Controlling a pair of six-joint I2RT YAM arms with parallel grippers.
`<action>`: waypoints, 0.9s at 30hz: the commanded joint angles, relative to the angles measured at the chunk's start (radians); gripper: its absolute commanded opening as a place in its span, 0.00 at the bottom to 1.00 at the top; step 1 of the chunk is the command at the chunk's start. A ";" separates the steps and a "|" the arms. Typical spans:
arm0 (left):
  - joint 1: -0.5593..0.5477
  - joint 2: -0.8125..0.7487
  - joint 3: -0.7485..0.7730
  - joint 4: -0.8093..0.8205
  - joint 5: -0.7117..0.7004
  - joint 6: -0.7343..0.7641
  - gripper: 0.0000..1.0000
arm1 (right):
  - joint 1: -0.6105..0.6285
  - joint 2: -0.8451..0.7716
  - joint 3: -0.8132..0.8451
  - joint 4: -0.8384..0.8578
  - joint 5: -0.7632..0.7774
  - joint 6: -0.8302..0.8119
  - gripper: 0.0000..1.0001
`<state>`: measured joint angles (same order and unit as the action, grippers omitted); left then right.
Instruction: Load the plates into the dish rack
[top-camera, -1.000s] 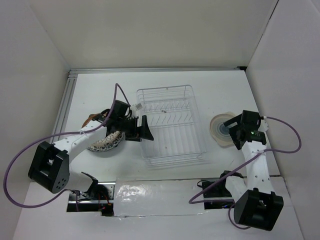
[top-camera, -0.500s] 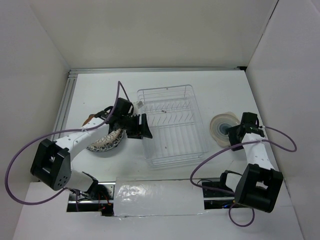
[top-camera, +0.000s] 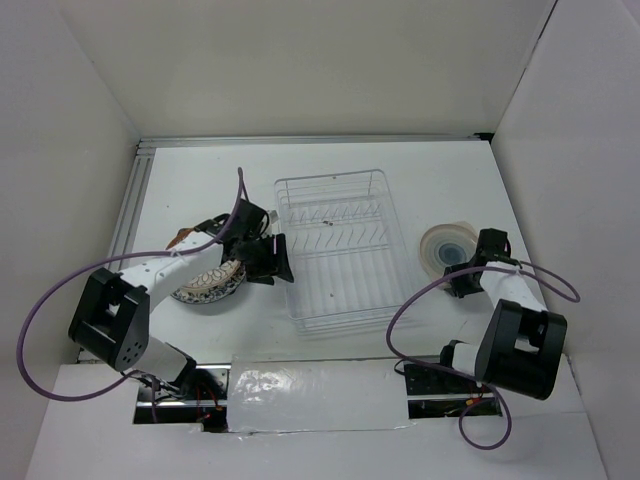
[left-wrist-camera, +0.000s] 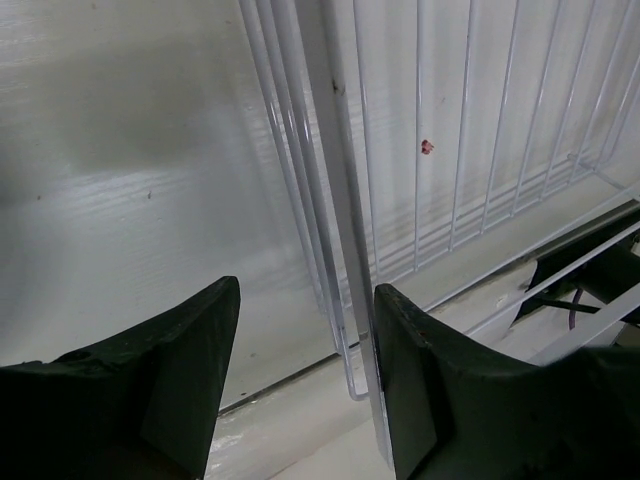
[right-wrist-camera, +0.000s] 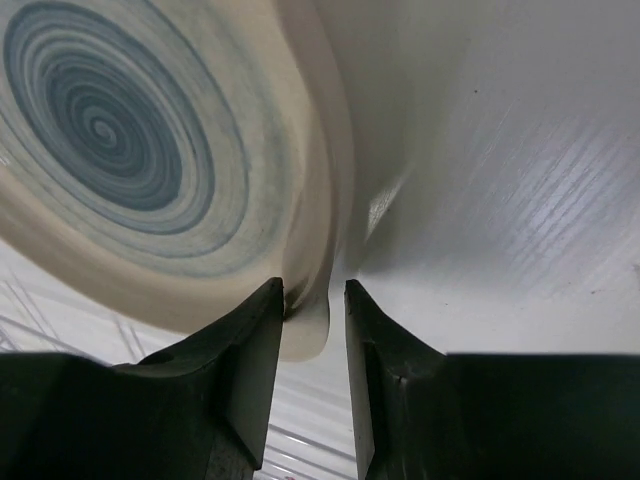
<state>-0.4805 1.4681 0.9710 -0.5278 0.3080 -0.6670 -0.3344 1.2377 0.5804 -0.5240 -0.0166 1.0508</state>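
The dish rack (top-camera: 340, 250) stands mid-table. My left gripper (top-camera: 277, 262) is at its left rim, open. In the left wrist view the left gripper (left-wrist-camera: 305, 290) straddles the rack's rim wire (left-wrist-camera: 345, 250), which rests against the right finger (left-wrist-camera: 420, 380); the left finger stands well clear. The cream plate with blue-grey rings (top-camera: 445, 250) lies right of the rack. My right gripper (top-camera: 462, 275) is at its near edge. The right gripper (right-wrist-camera: 310, 290) has narrowed round the cream plate's rim (right-wrist-camera: 312, 330): the left finger touches it and a thin gap shows at the right one.
Left of the rack lies a blue-white floral plate (top-camera: 210, 283), partly under my left arm, with a brown-rimmed plate (top-camera: 185, 237) on top of it. White walls close in the table on three sides. A foil-covered strip (top-camera: 320, 395) runs between the arm bases.
Both grippers have narrowed, the right one far more. The right wrist has come down onto the cream plate's edge. The left gripper has settled lower at the rack's left rim.
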 joint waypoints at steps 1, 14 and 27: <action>0.013 -0.020 0.044 -0.032 -0.043 -0.013 0.68 | -0.005 0.009 -0.014 0.062 -0.016 0.034 0.38; 0.014 -0.061 0.112 -0.084 -0.090 0.017 0.74 | -0.005 -0.023 -0.042 0.081 0.006 0.046 0.00; 0.019 -0.132 0.182 -0.123 -0.084 0.059 0.88 | -0.005 -0.312 -0.048 0.016 0.122 0.009 0.00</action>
<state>-0.4652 1.3815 1.0931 -0.6399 0.2176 -0.6460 -0.3363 1.0149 0.5079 -0.4839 0.0456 1.0927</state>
